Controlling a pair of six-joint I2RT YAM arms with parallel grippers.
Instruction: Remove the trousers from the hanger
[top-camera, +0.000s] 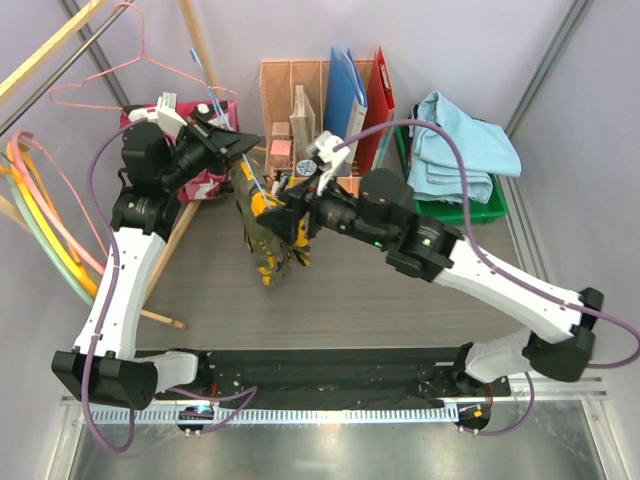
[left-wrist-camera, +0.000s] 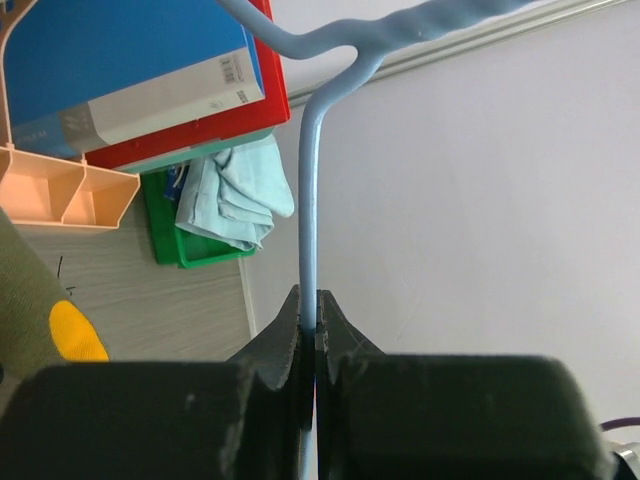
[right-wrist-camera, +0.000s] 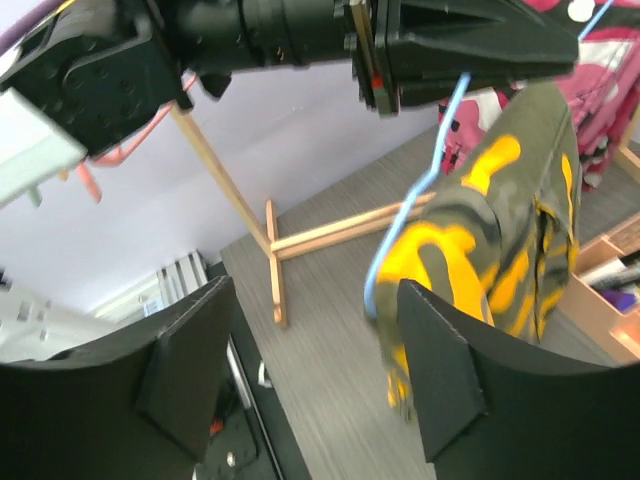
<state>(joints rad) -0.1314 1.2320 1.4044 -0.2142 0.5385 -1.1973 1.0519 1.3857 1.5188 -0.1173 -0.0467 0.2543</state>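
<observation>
The yellow-olive camouflage trousers hang from a light blue wire hanger above the table. My left gripper is shut on the hanger's wire; in the left wrist view the wire runs up from between the closed jaws. My right gripper is open, right beside the trousers. In the right wrist view its gap holds mostly table, with the trousers' edge and the hanger's wire just inside the right finger. Pink camouflage trousers lie behind the left gripper.
A wooden rack leg slants down the left side, and its foot shows in the right wrist view. A pink hanger and coloured hangers hang at the left. An organizer with folders and a green bin of light blue cloth stand at the back.
</observation>
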